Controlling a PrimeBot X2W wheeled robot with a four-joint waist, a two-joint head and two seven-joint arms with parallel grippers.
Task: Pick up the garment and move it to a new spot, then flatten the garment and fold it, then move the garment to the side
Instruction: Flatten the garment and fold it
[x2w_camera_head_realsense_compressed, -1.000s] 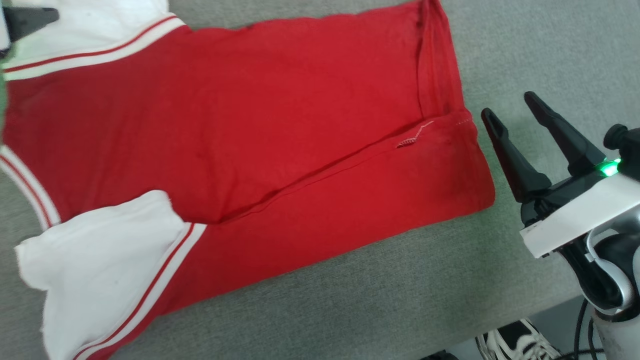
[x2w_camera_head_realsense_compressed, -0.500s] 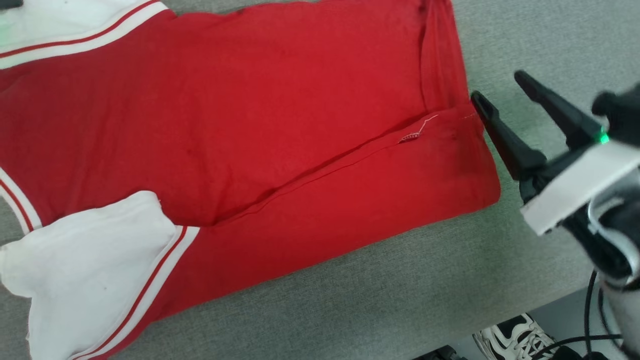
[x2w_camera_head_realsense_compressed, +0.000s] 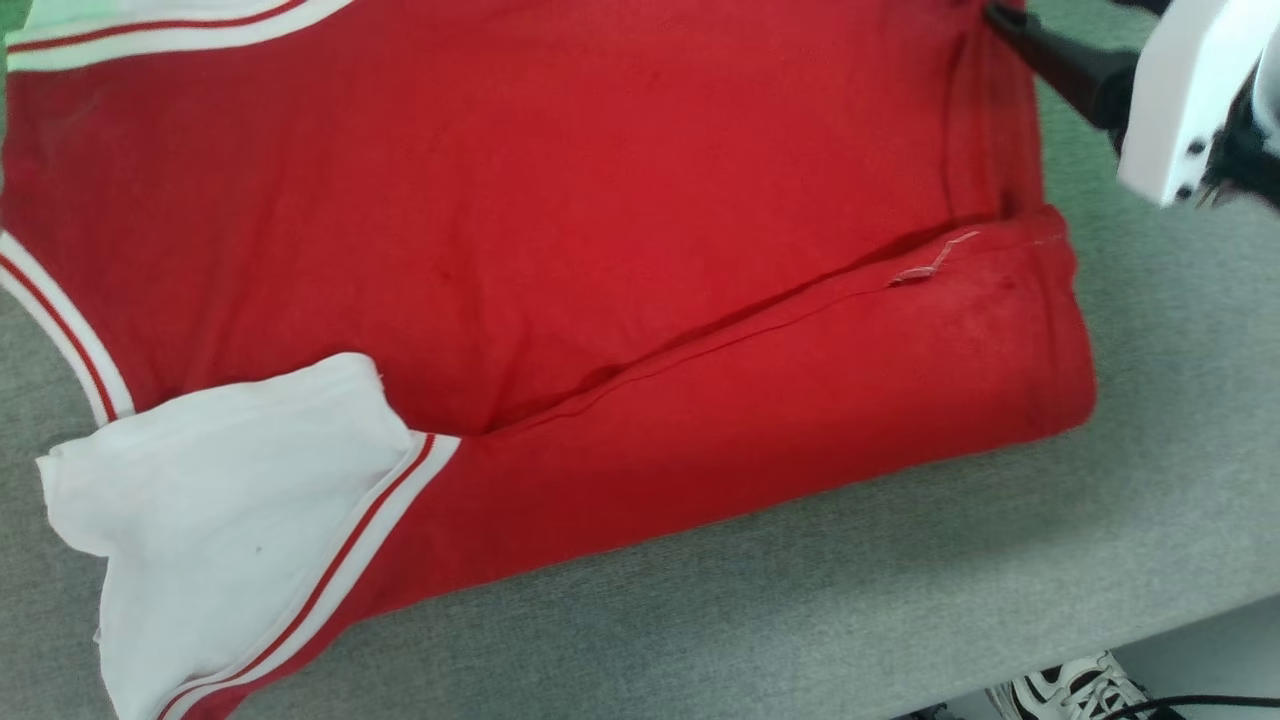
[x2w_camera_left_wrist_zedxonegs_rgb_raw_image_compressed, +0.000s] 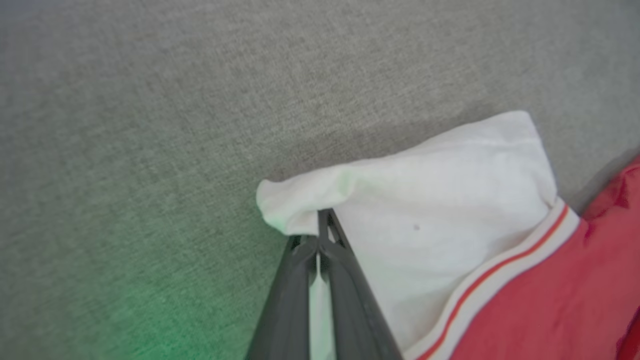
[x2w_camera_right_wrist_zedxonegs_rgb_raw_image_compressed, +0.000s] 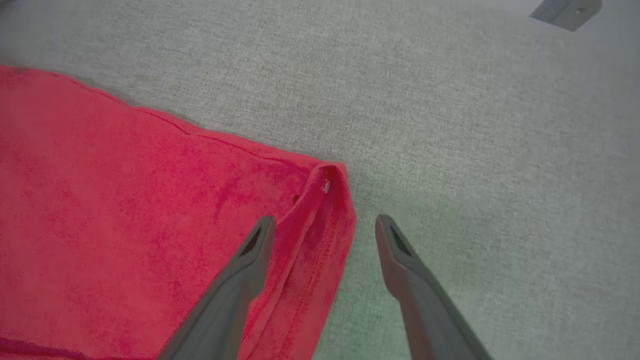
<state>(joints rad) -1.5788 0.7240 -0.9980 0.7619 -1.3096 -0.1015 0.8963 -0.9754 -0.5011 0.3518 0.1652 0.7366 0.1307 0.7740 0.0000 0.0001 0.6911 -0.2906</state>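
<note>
The left pincer (x2w_camera_left_wrist_zedxonegs_rgb_raw_image_compressed: 320, 220) is clamped tight on the edge of a white sleeve (x2w_camera_left_wrist_zedxonegs_rgb_raw_image_compressed: 425, 200), a pinch of cloth caught between its tips. I take this for the far sleeve, since the near sleeve (x2w_camera_head_realsense_compressed: 230, 480) lies free on the left. The right pincer (x2w_camera_right_wrist_zedxonegs_rgb_raw_image_compressed: 325, 225) stands wide open with nothing in it. One finger is over the red cloth and the other over bare grey, so the hem corner (x2w_camera_right_wrist_zedxonegs_rgb_raw_image_compressed: 335, 185) at the far right sits between them, waiting to be gripped. The garment (x2w_camera_head_realsense_compressed: 600, 200) lies spread across the grey surface (x2w_camera_head_realsense_compressed: 900, 580), collar end to the left and hem to the right. It is fairly smooth, and its near long edge is already turned in over the body along a slanting crease. To my eye the moving and flattening are done and the folding is under way. One lengthwise fold is in, and the far edge looks about to be taken up at sleeve and hem together. The remaining folds and the final shift to the side are yet to come. A shoe (x2w_camera_head_realsense_compressed: 1070, 690) shows on the floor beyond the near edge.
</note>
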